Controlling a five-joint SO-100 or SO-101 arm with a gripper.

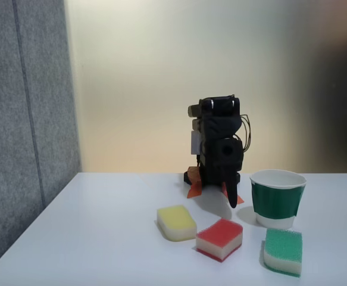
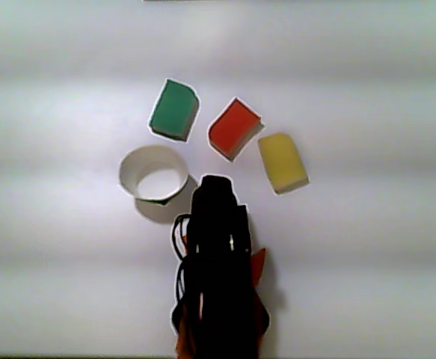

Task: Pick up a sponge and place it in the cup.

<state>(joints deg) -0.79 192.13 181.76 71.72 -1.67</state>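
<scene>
Lying flat: red sponge [image 1: 219,238], near upright cup [image 1: 277,198].

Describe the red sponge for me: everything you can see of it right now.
The red sponge is a small foam block with a red top, a whitish lower layer and wavy rounded edges. It lies flat on the white table, turned diagonally, between the yellow sponge and green sponge, apparently touching neither. Nothing grips it.

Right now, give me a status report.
Gripper empty, off the table, fingers' state unclear. Red sponge untouched, between yellow and green ones. Cup empty.
</scene>
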